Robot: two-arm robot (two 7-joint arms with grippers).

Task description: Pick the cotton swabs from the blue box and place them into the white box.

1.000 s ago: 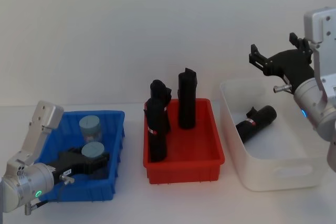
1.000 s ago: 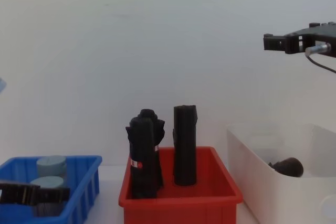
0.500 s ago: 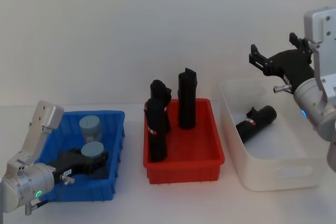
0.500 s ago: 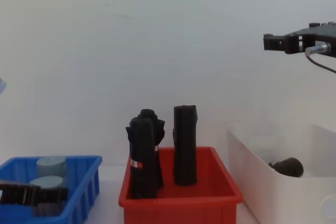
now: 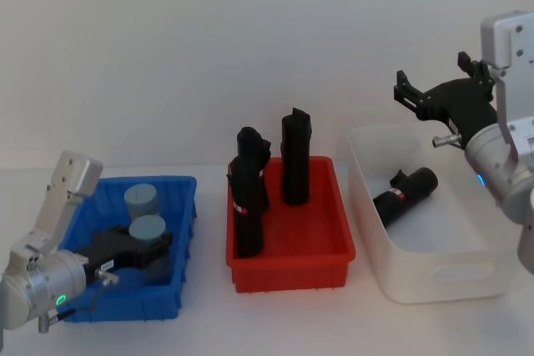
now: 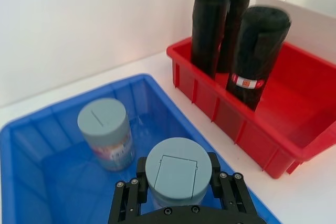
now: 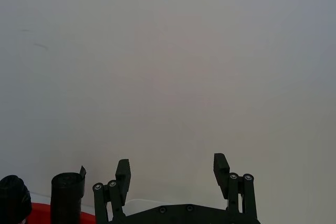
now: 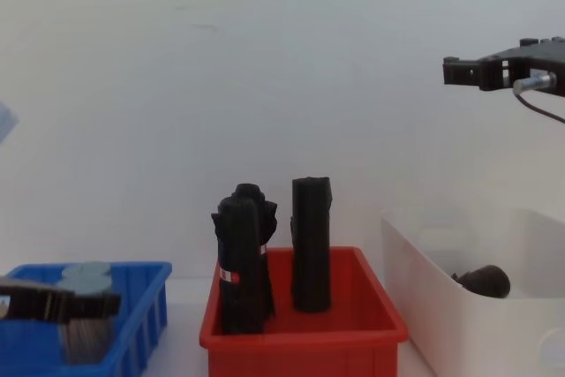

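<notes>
Three open containers stand in a row on the table (image 5: 200, 335). Largest is the white box (image 5: 442, 277), directly below the right gripper (image 5: 434, 72), which hangs high above its far rim with its fingers spread wide and nothing between them. One black rolled bundle (image 5: 406, 195) lies tilted inside this box, one end leaning up toward the far wall.

Between the two grippers sits the red bin (image 5: 292, 277). It holds three more black bundles (image 5: 249, 214), all upright. They rise well above its rim, on the way from the left gripper to the white box.

Smallest is the blue box (image 5: 142, 306), and the left gripper (image 6: 177, 167) reaches down into it from the left side. Its fingers (image 6: 140, 169) are pinched on the gripped cotton swab tub (image 5: 148, 231), one pad against each side of the tub just under the grey-blue lid. This tub stands upright with its long axis vertical and its lid facing up. In the chest view its lid sits about level with the box's rim. Whether its base touches the box floor cannot be told.

Just beyond the left gripper's fingertips, toward the far wall, the second tub (image 6: 104, 132) stands upright too, lid up, with its paper label facing the gripper. It is near the gripped one but apart from it.
</notes>
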